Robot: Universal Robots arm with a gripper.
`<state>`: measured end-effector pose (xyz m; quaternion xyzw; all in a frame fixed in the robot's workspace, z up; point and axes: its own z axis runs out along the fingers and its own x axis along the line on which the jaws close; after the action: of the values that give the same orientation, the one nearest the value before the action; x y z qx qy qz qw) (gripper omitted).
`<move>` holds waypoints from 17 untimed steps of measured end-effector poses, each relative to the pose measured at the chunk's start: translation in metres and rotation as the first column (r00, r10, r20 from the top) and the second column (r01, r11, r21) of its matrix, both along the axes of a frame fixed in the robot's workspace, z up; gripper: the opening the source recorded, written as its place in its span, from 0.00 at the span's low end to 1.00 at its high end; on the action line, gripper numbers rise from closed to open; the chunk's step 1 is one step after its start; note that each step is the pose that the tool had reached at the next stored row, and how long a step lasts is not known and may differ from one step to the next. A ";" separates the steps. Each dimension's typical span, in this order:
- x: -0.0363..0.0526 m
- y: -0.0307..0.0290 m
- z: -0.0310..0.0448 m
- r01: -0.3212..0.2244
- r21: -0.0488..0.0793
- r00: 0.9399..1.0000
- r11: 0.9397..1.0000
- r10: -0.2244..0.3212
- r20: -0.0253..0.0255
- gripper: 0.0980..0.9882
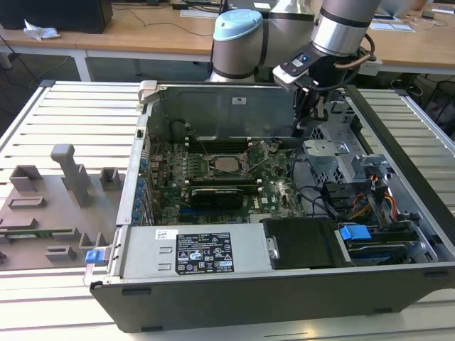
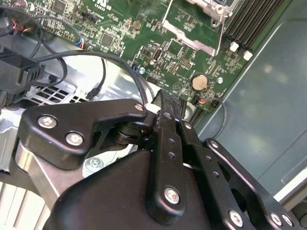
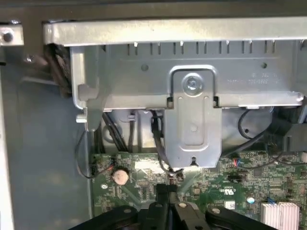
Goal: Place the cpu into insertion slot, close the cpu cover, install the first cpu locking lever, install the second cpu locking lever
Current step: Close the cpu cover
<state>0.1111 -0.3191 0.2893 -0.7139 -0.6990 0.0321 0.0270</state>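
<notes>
Already seated in the motherboard point(image 1: 279, 196), the cpu point(image 1: 227, 165) lies apart from the fingers point(image 1: 302, 122), toward the exterior view's left; they are clenched together, empty

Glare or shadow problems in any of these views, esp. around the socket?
Exterior view: even room light, the cpu shows a soft sheen, not washed out; the gripper reads dark. Second wrist view: bare case metal glares white, the motherboard is evenly lit. First wrist view: the metal bracket is bright, dim behind it.
</notes>
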 end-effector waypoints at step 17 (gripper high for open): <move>0.0029 0.0000 -0.0063 0.000 0.000 1.000 1.000 0.000 0.000 0.01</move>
<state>0.1141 -0.3191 0.2830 -0.7139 -0.6990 0.0322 0.0271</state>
